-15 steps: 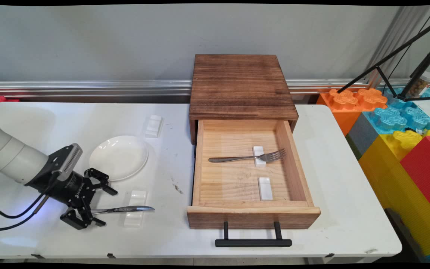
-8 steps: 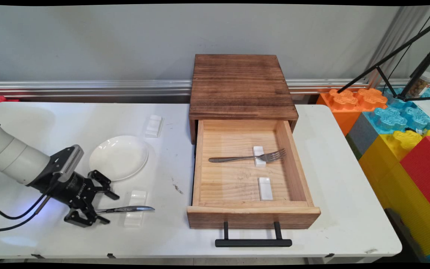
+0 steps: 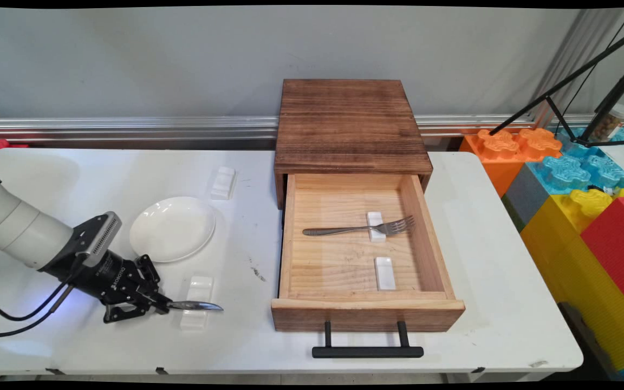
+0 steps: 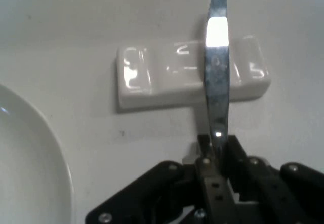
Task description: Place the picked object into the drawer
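Tool (image 3: pixel 161 306) pinches a shiny serrated knife (image 4: pixel 216 77) lying across a white rest (image 4: pixel 167 80).

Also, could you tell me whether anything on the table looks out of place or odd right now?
Little stands out. The drawer hangs fully open with a fork on one rest and a second rest bare. The gripper is shut on a knife lying across a white rest. A dark smudge marks the table.
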Controlling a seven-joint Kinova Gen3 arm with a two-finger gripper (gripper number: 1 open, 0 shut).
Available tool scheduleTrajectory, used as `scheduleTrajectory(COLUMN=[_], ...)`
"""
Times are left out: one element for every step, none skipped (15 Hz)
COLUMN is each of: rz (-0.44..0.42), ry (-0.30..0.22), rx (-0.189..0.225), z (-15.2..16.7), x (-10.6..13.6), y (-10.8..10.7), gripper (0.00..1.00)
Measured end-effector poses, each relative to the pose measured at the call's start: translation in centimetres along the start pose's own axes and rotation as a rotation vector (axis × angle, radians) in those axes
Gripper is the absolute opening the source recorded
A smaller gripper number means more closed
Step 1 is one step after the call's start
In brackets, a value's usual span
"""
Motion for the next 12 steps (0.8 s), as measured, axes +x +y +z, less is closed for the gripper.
scheduleTrajectory(rz=[0.001,0.001,0.002,0.002,0.003,0.003,0.002,0.001,-0.001,-0.003,-0.008,-0.014], ry=[0.000,-0.001,-0.001,-0.001,0.000,0.000,0.001,0.001,0.001,0.001,0.000,-0.001], rx=[-0.002,-0.003,-0.005,-0.007,-0.008,-0.008,-0.007,-0.006,-0.006,-0.006,-0.006,-0.007], z=[0.0,0.0,-0.1,-0.1,-0.3,-0.4,-0.7,-0.9,-1.2,-1.4,-1.8,-2.3], x=[0.0,0.1,0.1,0.2,0.3,0.4,0.6,0.7,0.9,1.0,1.2,1.6], y=[0.0,0.0,0.0,0.0,-0.1,-0.2,-0.3,-0.5,-0.6,-0.7,-0.8,-1.0], gripper=[0.00,0.00,0.00,0.00,0.00,0.00,0.00,0.00,0.00,0.00,0.00,0.00])
